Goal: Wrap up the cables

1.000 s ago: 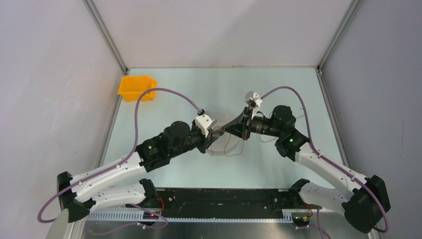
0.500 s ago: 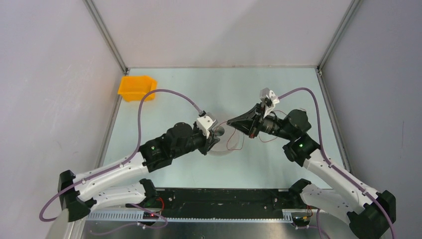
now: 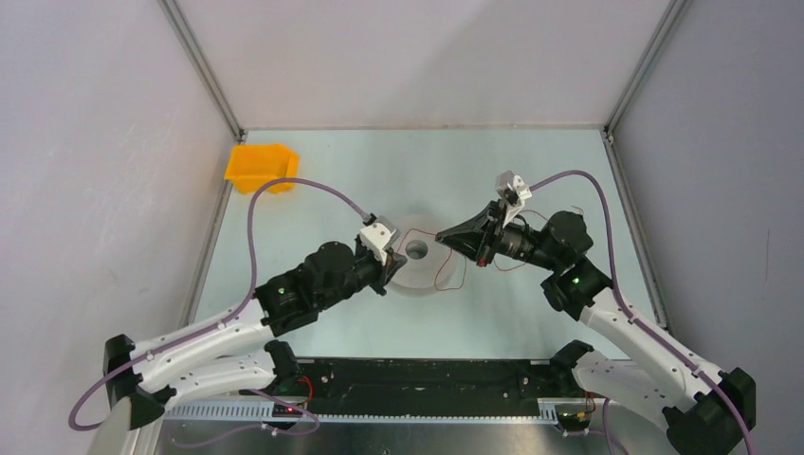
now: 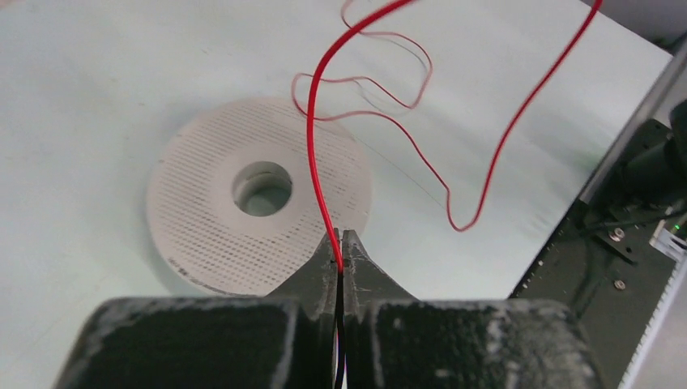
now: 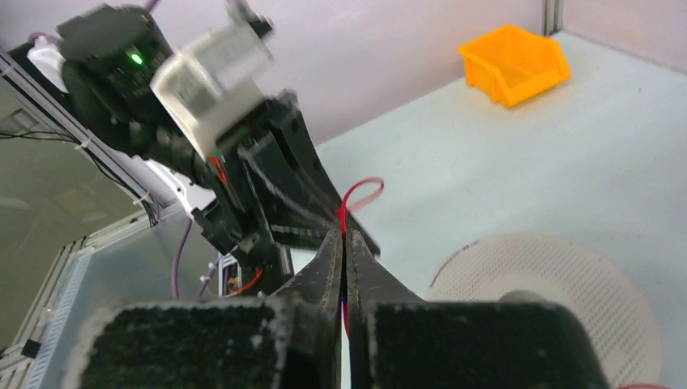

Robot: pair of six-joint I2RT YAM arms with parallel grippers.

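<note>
A thin red cable (image 3: 453,277) runs in loose loops over a white perforated disc (image 3: 418,281) with a centre hole, in the middle of the table. My left gripper (image 3: 392,266) sits at the disc's left edge and is shut on the cable (image 4: 314,146), which rises from the closed jaws (image 4: 340,237) above the disc (image 4: 202,235). My right gripper (image 3: 442,234) hovers over the disc's far right side, shut on the same cable (image 5: 357,191) at its tips (image 5: 343,232). A short slack stretch of cable joins the two grippers.
An orange bin (image 3: 261,166) stands at the far left corner and shows in the right wrist view (image 5: 513,62). A black rail (image 3: 417,374) runs along the near edge between the arm bases. Grey walls close the table on three sides.
My left gripper has drawn back slightly left. My right gripper swung right and away a second ago, then held. The cable runs slack between them.
</note>
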